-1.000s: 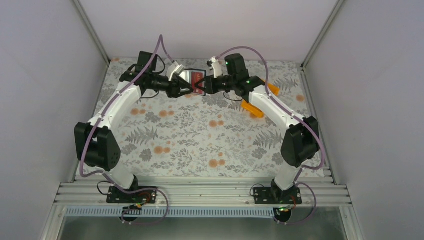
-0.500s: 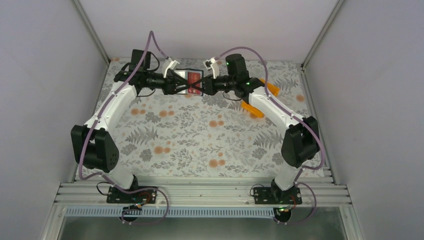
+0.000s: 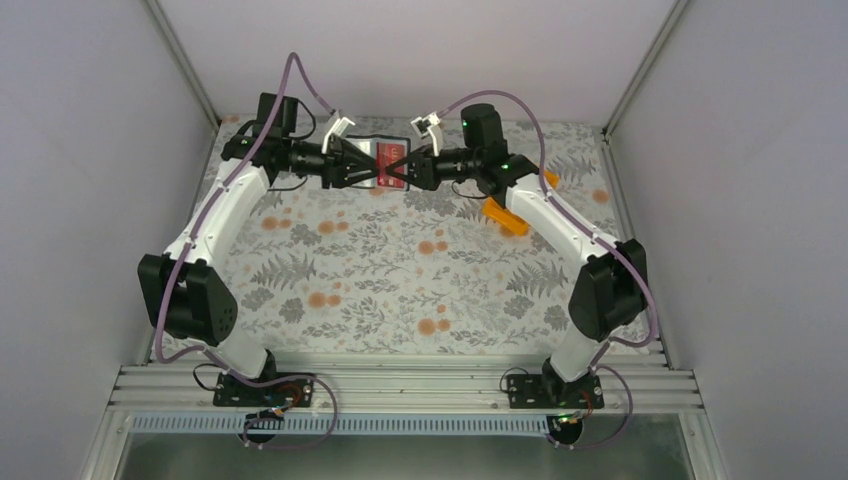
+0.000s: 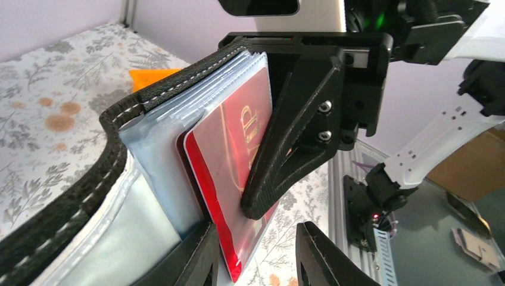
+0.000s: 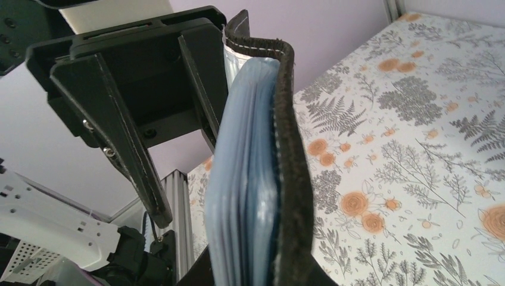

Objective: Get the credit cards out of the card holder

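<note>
The black card holder point(image 4: 149, 98) is held in the air at the far middle of the table point(image 3: 383, 152). My right gripper point(image 5: 262, 271) is shut on it, pinching its black cover point(image 5: 292, 149) and grey-blue pockets. A red credit card point(image 4: 229, 149) sticks out of one pocket, and a right finger point(image 4: 298, 119) lies across its face. My left gripper point(image 4: 256, 235) is open, with the card's lower corner between its fingers. In the top view the left gripper point(image 3: 366, 172) and right gripper point(image 3: 400, 172) meet tip to tip.
An orange plastic bin point(image 3: 505, 218) lies on the floral table cover point(image 3: 400, 270) under the right forearm, and also shows in the left wrist view point(image 4: 152, 77). Grey walls close in the far side and both flanks. The arm bases stand at the near rail.
Both grippers and the card holder have risen slightly. The left wrist has drawn back leftward and levelled out. The right wrist has turned and risen a little.
</note>
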`<state>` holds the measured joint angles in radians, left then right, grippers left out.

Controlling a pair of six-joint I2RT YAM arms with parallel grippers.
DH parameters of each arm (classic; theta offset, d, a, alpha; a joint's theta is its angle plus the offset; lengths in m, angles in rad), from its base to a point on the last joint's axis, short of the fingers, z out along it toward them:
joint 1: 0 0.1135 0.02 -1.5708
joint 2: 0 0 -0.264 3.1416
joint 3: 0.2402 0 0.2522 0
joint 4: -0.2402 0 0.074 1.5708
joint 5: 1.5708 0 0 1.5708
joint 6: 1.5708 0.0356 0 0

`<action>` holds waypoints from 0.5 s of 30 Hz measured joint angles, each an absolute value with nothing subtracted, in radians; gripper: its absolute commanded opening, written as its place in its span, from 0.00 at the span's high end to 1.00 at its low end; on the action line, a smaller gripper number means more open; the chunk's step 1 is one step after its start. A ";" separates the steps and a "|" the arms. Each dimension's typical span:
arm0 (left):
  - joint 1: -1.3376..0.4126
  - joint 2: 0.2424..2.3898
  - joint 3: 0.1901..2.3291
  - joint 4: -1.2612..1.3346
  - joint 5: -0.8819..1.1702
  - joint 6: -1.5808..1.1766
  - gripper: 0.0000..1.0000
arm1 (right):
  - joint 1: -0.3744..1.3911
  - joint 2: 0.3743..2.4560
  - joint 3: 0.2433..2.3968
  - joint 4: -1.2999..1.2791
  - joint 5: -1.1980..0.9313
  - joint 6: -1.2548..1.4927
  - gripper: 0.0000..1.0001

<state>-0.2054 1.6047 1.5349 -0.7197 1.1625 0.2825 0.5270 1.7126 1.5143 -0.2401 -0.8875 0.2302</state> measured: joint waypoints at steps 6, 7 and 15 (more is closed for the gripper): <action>-0.205 1.605 1.586 -0.768 1.218 0.290 0.61 | 0.519 1.695 1.515 -0.208 -0.935 0.226 0.93; -0.205 1.605 1.594 -0.776 1.225 0.289 0.59 | 0.519 1.694 1.515 -0.204 -0.936 0.226 0.93; -0.219 1.605 1.612 -0.779 1.177 0.264 0.61 | 0.519 1.694 1.522 -0.200 -0.922 0.215 0.93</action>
